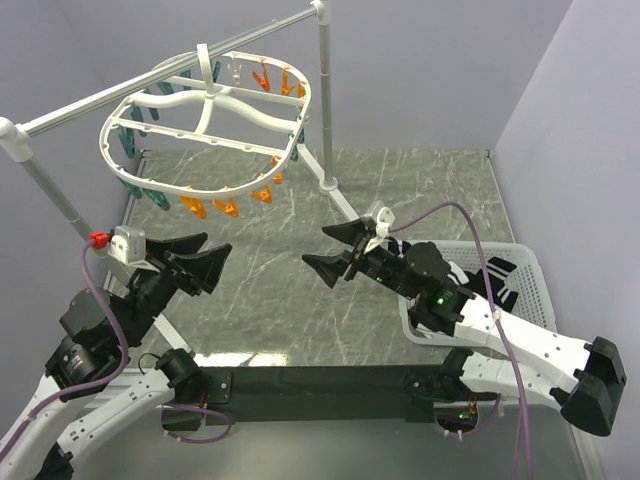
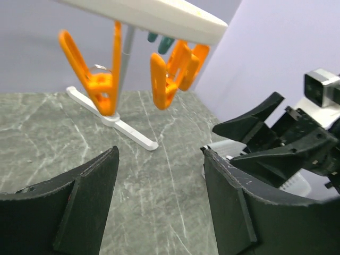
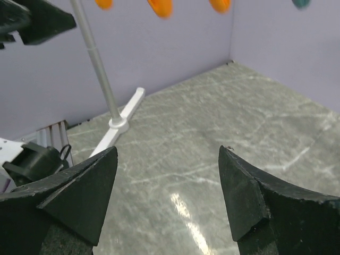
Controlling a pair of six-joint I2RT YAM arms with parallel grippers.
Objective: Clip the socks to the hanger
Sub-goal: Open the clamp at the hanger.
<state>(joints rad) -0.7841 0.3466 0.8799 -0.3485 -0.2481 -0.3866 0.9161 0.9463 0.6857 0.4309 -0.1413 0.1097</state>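
Hanger: the hanger (image 1: 207, 103) is a big white oval ring that hangs high up at the back left of the table (image 1: 270, 290).
Where it hangs: its hook goes up and over the silver rail (image 1: 150, 85).
Which way it lies: the oval lies flat, like a plate. Its long way runs side to side, almost along the rail, with the right end a bit farther back.
Clips: orange clips (image 1: 225, 207) and teal clips (image 1: 150, 197) hang down from the rim. They point at the table. The front ones are teal at the left and orange from the middle to the right.
Left claw: the left gripper (image 1: 212, 252) is below the front of the hanger and points to the right. Its two fingers are apart and nothing is between them. Its own camera looks up at two bunches of orange clips close above it.
Right claw: the right gripper (image 1: 315, 247) is in the middle of the table and points left, facing the left one. Its fingers are wide apart and hold nothing.
Gap: the two claws are near each other but do not touch.
Basket: a white basket (image 1: 525, 265) sits on the right, partly under the right arm.
Rail foot: a white foot (image 3: 125, 114) holds the rail's post on the table.
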